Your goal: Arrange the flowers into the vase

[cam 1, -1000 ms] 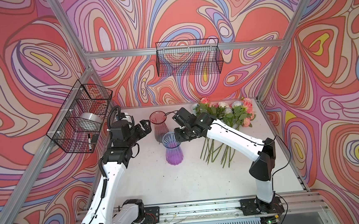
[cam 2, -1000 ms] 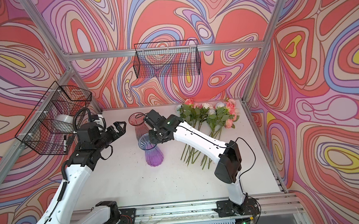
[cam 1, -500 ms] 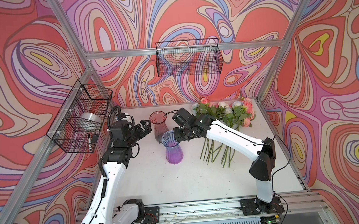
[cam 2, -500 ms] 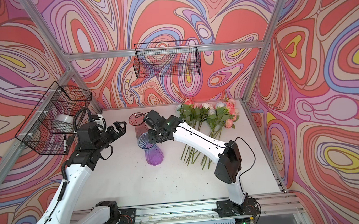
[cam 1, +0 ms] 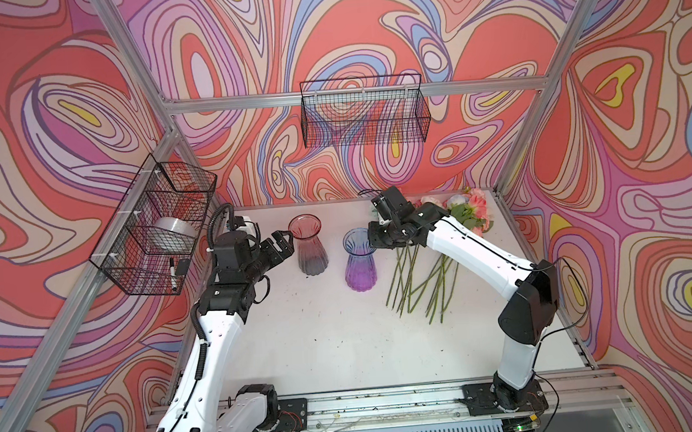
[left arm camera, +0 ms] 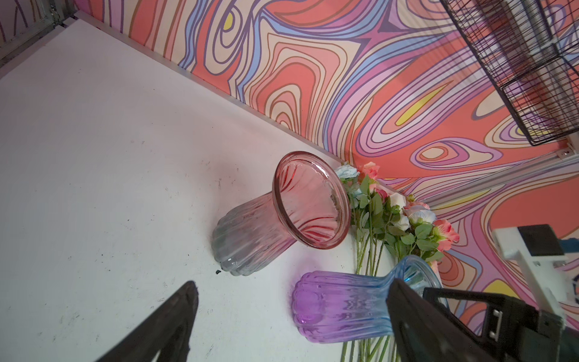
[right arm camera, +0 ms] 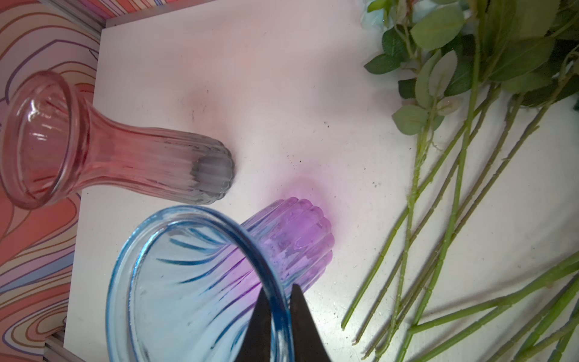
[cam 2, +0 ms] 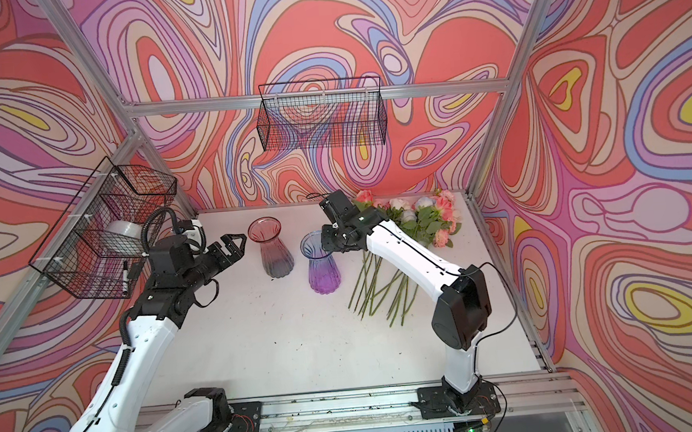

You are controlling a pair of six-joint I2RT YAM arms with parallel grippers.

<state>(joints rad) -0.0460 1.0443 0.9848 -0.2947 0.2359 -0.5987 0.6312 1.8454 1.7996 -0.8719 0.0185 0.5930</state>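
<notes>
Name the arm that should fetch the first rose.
Left, probably: the left claw is open and empty, while the right claw is shut on the blue vase rim. The flowers lie on the far side of it, though.

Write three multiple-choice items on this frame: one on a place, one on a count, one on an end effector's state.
1. Where do the flowers lie? A) inside a vase B) held in the air C) flat on the table, beside the blue-purple vase
2. How many vases stand on the table? A) one B) two C) three
3. The right end effector is A) shut on the blue-purple vase's rim B) open C) shut on a stem
Answers: 1 C, they rest on the tabletop; 2 B, a pink-grey vase plus the blue-purple one; 3 A, the right wrist view shows its fingers pinching the rim.
</notes>
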